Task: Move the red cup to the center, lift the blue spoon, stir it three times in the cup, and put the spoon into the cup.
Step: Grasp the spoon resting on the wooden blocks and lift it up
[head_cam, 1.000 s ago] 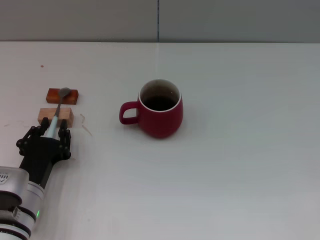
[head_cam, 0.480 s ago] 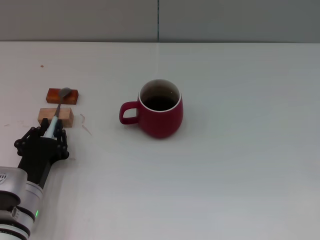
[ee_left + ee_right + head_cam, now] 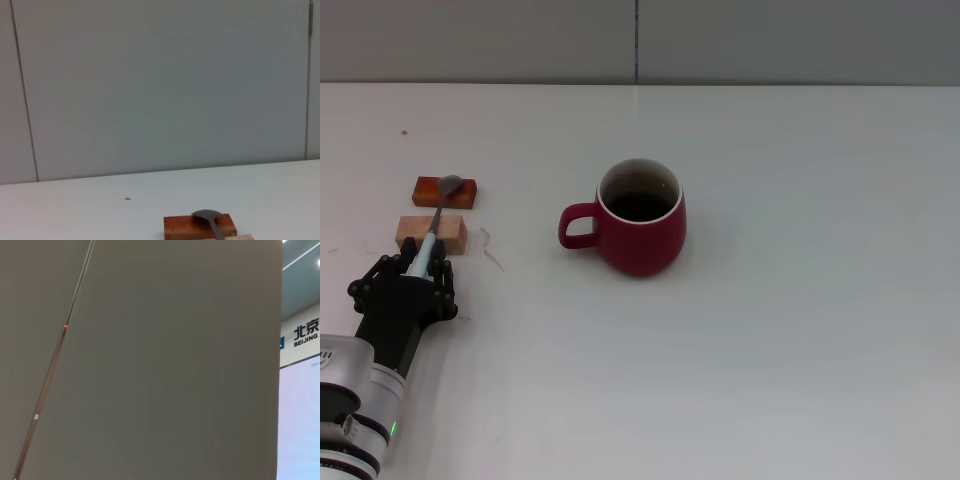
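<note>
left tool (image 3: 420, 268): black, linked fingers | wrist: silver-grey cylinder | small green light

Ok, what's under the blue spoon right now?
The blue spoon lies across two wooden blocks: grey bowl on the reddish block, handle over the pale block. Its handle end sits within the left gripper, hidden.

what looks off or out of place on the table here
Nothing spilled or broken. The red cup stands upright. The only oddity: the blue spoon lies propped across two small wooden blocks, its handle end between the left hand's fingers.
</note>
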Robot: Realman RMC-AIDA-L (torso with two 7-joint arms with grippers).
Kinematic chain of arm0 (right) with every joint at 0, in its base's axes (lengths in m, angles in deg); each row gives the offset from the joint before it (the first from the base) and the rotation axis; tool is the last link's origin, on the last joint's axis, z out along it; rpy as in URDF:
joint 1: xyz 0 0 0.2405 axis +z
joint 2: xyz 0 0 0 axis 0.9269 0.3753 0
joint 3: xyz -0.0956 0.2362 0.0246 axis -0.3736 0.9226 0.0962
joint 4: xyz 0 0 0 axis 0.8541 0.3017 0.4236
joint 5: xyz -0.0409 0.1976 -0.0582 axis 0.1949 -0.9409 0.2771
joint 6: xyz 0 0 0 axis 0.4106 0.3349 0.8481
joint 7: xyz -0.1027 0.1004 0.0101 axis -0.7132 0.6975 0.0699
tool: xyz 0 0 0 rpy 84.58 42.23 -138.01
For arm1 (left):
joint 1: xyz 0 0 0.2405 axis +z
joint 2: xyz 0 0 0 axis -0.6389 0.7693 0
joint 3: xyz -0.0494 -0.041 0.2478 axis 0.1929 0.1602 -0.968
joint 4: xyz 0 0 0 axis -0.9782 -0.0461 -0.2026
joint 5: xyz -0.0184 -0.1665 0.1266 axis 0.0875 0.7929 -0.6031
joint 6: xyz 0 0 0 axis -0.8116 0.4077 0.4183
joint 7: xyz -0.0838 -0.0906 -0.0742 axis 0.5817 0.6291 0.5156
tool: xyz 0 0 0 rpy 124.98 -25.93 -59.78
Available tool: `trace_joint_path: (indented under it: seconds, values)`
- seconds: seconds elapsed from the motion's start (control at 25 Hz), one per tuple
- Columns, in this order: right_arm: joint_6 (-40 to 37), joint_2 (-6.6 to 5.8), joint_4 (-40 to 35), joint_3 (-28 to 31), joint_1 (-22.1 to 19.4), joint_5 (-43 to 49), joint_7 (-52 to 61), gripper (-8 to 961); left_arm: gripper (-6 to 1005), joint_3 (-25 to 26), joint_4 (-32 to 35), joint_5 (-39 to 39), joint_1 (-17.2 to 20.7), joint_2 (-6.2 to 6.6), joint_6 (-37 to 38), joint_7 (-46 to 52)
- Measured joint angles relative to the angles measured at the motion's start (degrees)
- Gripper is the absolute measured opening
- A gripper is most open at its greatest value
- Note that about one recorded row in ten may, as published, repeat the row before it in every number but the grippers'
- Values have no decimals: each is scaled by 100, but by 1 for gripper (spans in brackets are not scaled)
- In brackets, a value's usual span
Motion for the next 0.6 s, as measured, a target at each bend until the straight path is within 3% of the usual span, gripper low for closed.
trace_joint_path:
  seconds: [0.6]
  values:
    - [-4,1,0,0,-3,3,0,679,245,11,-9,0,-23,-7,-53,0]
